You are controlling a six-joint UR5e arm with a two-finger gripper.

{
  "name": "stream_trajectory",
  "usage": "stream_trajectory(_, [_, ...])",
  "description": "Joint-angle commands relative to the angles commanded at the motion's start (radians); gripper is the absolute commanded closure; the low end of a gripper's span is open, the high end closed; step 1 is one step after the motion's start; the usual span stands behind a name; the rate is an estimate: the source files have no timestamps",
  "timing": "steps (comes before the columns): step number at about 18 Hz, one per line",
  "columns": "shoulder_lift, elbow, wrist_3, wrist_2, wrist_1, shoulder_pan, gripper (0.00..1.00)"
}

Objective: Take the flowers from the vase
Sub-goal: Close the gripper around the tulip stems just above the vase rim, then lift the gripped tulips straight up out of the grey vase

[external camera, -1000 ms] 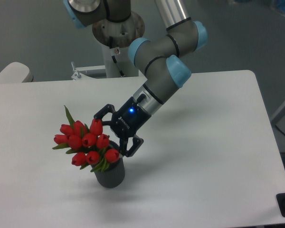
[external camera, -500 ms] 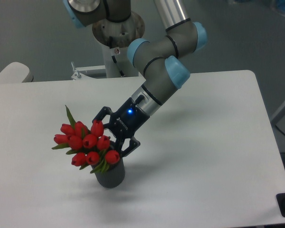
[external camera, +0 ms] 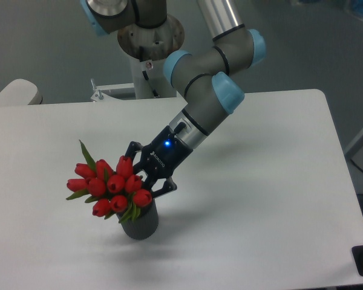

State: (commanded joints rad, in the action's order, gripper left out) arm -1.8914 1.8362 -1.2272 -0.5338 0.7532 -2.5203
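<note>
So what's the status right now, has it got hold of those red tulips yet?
Pincer closed in at the bunch's right side, grip unconfirmed. Flowers in the vase, not lifted. Nothing in the way.

We have a single fixed view, set high in front of the desk [external camera: 278,199] and looking down at it on a slant, facing the arm's base [external camera: 150,36] beyond the far edge. We stand at middle distance: the far edge and the right edge with its far right corner show, while the left side and the near edge run out of frame. The arm reaches in from the far side toward us, and we see grey floor beyond the desk.
</note>
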Motion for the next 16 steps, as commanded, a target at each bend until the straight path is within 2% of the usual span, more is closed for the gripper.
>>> stream_trajectory(8, [0.018, -0.003, 0.029, 0.008, 0.0, -0.018, 0.68])
stream_trajectory(12, [0.028, -0.072, 0.126, 0.006, 0.002, -0.026, 0.68])
stream_trajectory(16, [0.032, -0.104, 0.175, 0.008, 0.002, -0.031, 0.68])
